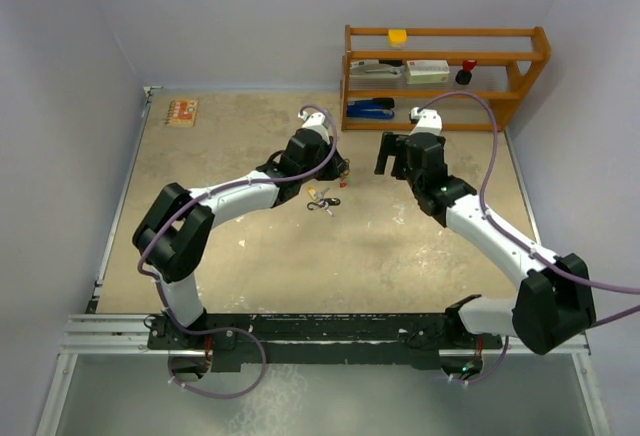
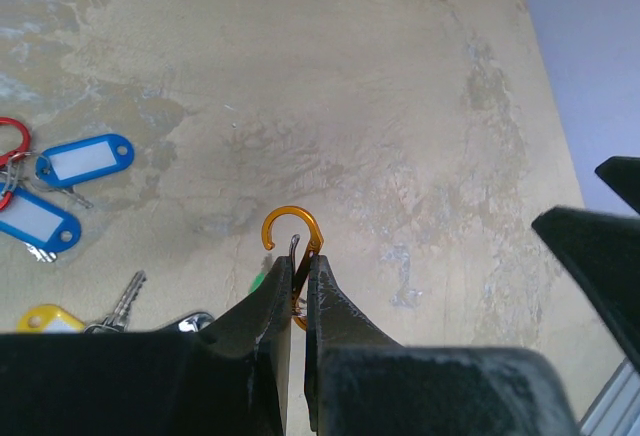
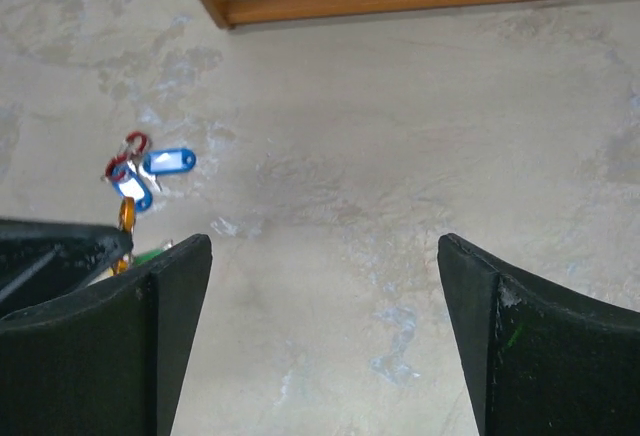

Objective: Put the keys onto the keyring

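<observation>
Mottled beige tabletop point(image 1: 400, 246), worn in pale grey patches, enclosed by plain lavender-grey walls point(image 1: 250, 16); orange-brown wooden shelf point(image 1: 445, 61) stands at far right; light even, diffuse.

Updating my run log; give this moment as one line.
left pincer: shut on orange clip | right pincer: open, empty | blue-tagged keys: lying on table

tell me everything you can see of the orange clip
The orange clip is a small shiny orange metal hook with a thin silver wire gate. Its open curved top pokes out above the left gripper, whose shut fingers pinch its lower part and hide it. Tagged keys hang on the hook. Other keys lie apart to its left.
</observation>
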`<control>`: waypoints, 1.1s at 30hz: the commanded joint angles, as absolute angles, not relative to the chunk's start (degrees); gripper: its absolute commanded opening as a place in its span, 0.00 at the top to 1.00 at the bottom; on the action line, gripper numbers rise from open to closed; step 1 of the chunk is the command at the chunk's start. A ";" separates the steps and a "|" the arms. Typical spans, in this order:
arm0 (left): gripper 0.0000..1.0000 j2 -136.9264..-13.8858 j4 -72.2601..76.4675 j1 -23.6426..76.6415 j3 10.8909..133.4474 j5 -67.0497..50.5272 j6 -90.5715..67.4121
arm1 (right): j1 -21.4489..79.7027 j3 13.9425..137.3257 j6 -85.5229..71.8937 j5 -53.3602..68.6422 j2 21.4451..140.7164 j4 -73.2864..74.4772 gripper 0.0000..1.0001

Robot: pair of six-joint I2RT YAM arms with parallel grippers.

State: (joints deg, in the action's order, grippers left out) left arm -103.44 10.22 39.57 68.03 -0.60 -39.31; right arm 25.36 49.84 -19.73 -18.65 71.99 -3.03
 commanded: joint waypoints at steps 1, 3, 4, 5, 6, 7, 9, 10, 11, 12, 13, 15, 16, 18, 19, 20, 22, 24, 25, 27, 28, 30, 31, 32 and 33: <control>1.00 -98.98 10.14 39.44 68.64 2.84 -37.71 | 25.38 57.55 -29.39 -26.41 73.62 3.48 0.02; 1.00 -98.37 9.75 39.31 68.28 3.87 -37.70 | 25.40 53.92 -32.61 -25.65 72.29 0.93 0.01; 1.00 -97.98 9.45 39.22 68.05 4.64 -37.68 | 25.40 50.92 -32.93 -24.59 71.19 -1.56 0.00; 1.00 -97.51 9.08 39.09 67.83 5.58 -37.75 | 25.40 48.23 -32.70 -23.90 70.08 -5.59 0.00; 1.00 -97.08 8.92 38.97 67.46 6.48 -37.85 | 25.40 46.20 -32.73 -23.73 69.03 -7.19 0.00; 1.00 -96.75 8.88 38.77 67.10 7.23 -38.11 | 25.40 44.90 -32.78 -23.80 68.23 -7.97 0.00; 1.00 -96.15 9.32 38.47 66.34 8.30 -38.86 | 25.40 43.98 -31.23 -22.51 67.11 -8.04 0.00; 1.00 -95.78 9.51 38.36 66.00 8.80 -39.26 | 25.40 44.10 -30.04 -22.37 66.73 -7.51 0.00; 1.00 -95.49 9.82 38.26 65.68 9.41 -39.74 | 25.40 44.35 -29.63 -22.67 66.33 -6.31 0.00; 1.00 -95.12 10.34 38.25 65.21 9.78 -40.30 | 25.40 44.66 -29.20 -22.71 65.60 -5.30 0.00; 1.00 -94.80 11.15 38.09 64.57 10.03 -41.03 | 25.40 44.76 -28.18 -22.47 65.04 -4.87 0.00; 1.00 -94.01 12.16 37.72 63.64 10.38 -42.29 | 25.38 44.03 -27.42 -22.37 63.66 -4.92 0.00; 1.00 -93.70 12.66 37.63 63.10 10.71 -42.88 | 25.40 43.48 -27.11 -22.51 63.02 -5.28 0.00; 1.00 -92.93 13.42 37.46 62.06 11.70 -44.01 | 25.40 42.28 -26.46 -22.45 61.83 -6.30 0.00; 1.00 -92.44 13.87 37.44 61.50 12.36 -44.49 | 25.40 41.71 -26.24 -22.57 61.47 -6.88 0.00; 1.00 -91.96 14.29 37.31 60.92 13.26 -45.00 | 25.40 41.31 -26.12 -22.59 61.18 -7.09 0.00; 1.00 -90.73 14.95 37.14 59.65 14.97 -45.97 | 25.40 41.25 -26.03 -22.59 61.00 -6.63 0.00; 1.00 -89.46 15.59 36.87 58.25 16.70 -46.95 | 25.39 41.38 -25.93 -22.51 61.08 -6.14 0.00; 1.00 -88.84 16.04 36.72 57.48 17.45 -47.58 | 25.40 41.47 -25.88 -22.46 61.08 -5.99 0.00; 1.00 -87.55 17.13 36.33 55.76 18.72 -48.81 | 25.40 41.43 -25.93 -22.37 61.08 -5.79 0.00; 1.00 -86.98 17.45 36.12 55.12 19.31 -49.37 | 25.40 41.36 -25.93 -22.26 61.09 -5.76 0.00; 1.00 -85.92 17.76 35.61 53.92 20.36 -50.43 | 25.40 41.29 -26.09 -22.15 61.09 -5.67 0.00; 1.00 -85.32 17.92 35.23 53.20 20.67 -51.02 | 25.40 41.24 -26.10 -22.06 61.08 -5.77 0.00; 1.00 -84.94 18.06 34.98 52.65 20.98 -51.49 | 25.40 41.30 -26.15 -22.13 61.08 -5.78 0.00; 1.00 -84.60 18.29 34.65 52.13 21.05 -51.91 | 25.40 41.32 -26.23 -22.24 61.04 -5.84 0.00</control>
State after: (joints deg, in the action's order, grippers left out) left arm -87.83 13.56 35.92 53.80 17.96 -48.77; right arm 25.39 41.34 -26.74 -22.35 61.63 -4.64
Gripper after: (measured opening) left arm 0.022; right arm 0.998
